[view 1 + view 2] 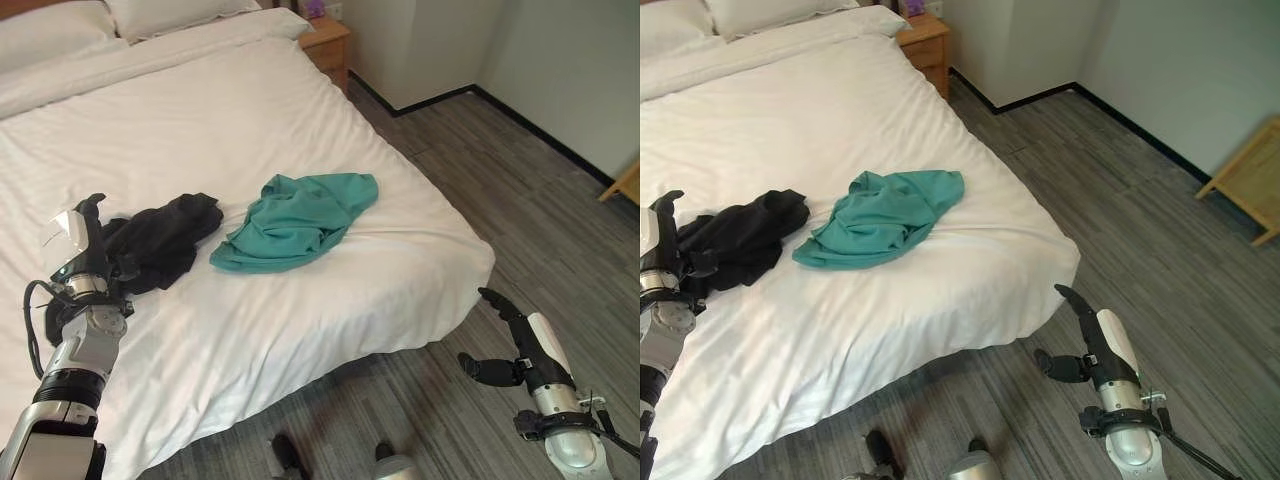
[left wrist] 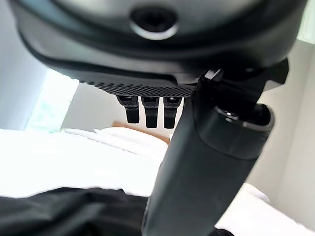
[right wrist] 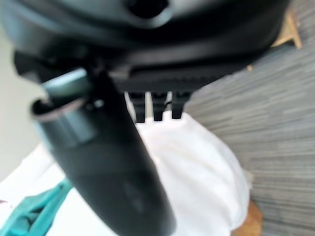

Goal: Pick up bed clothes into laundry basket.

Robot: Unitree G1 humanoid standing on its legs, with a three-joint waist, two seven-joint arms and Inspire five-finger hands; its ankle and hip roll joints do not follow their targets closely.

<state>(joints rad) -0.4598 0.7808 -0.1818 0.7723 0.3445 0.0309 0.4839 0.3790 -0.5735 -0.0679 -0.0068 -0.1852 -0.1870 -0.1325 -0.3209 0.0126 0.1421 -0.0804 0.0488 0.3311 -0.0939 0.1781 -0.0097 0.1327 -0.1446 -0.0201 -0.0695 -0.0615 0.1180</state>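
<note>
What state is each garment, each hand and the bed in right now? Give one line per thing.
Black garment: crumpled on the bed, left hand beside it.
Teal garment: crumpled on the bed, untouched.
Left hand: open, at the black garment.
Right hand: open, empty, over the floor.
Bed: made, white cover.

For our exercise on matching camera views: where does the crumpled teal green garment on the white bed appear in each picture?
Left eye view: the crumpled teal green garment lies mid-picture on the white bed.
Right eye view: left of centre.
Left wrist view: not in it.
Right wrist view: a teal corner at the lower left.
Shared landmark: the crumpled black garment just to the teal one's left in both eye views.
</note>
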